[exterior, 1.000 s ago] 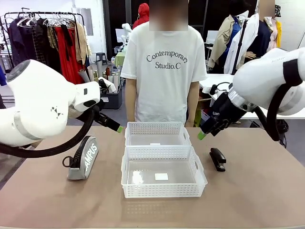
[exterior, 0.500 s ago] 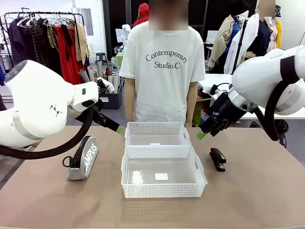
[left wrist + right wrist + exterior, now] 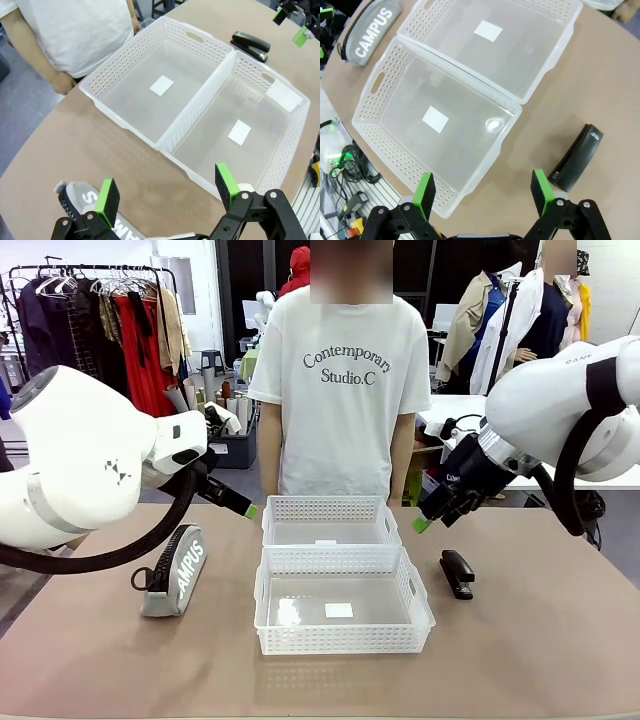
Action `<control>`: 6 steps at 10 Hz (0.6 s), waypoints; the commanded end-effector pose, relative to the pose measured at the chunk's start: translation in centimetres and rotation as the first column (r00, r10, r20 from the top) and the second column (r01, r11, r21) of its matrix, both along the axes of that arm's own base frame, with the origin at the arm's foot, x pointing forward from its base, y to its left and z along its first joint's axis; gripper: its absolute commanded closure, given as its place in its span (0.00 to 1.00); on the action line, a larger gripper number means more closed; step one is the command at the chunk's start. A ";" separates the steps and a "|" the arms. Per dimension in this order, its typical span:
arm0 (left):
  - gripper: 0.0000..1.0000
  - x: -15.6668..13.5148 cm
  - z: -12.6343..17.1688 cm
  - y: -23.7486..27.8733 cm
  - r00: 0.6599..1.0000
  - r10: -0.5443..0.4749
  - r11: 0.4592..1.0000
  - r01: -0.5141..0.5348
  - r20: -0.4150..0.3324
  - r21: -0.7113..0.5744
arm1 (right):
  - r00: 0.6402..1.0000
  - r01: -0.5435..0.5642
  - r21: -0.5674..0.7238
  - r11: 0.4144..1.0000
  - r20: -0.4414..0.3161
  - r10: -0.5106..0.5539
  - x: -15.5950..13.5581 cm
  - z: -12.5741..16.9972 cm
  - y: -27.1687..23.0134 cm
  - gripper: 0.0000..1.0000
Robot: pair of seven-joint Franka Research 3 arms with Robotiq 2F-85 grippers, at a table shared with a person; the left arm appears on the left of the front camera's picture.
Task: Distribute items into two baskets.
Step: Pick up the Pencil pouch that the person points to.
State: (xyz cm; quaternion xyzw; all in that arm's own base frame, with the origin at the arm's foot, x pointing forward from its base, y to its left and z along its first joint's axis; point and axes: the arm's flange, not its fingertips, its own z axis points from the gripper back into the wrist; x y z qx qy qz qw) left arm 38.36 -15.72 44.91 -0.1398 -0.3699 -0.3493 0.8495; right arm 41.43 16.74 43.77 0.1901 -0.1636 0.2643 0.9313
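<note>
Right of both baskets point(image 3: 340, 638), stapler point(image 3: 457, 573) lies apart.

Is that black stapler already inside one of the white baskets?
No, the stapler lies on the table beside the near basket, outside its wall.

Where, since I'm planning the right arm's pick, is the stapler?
In the front view the stapler lies on the table, just right of the near basket, with the right gripper hovering close by.
</note>
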 end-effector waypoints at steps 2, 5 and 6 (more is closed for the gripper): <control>0.00 0.1 0.7 -0.3 0.983 -0.104 0.992 0.114 -0.148 0.061 | 0.992 0.040 0.127 0.991 -0.124 -0.024 1.2 0.5 0.5 0.00; 0.00 0.0 2.4 -0.1 0.914 -0.145 0.986 0.164 -0.379 0.018 | 0.976 0.057 0.191 0.980 -0.216 -0.015 1.8 1.4 0.8 0.00; 0.00 0.0 2.8 0.3 0.871 -0.195 0.980 0.193 -0.451 -0.050 | 0.968 0.068 0.223 0.972 -0.251 -0.010 2.0 1.7 0.9 0.00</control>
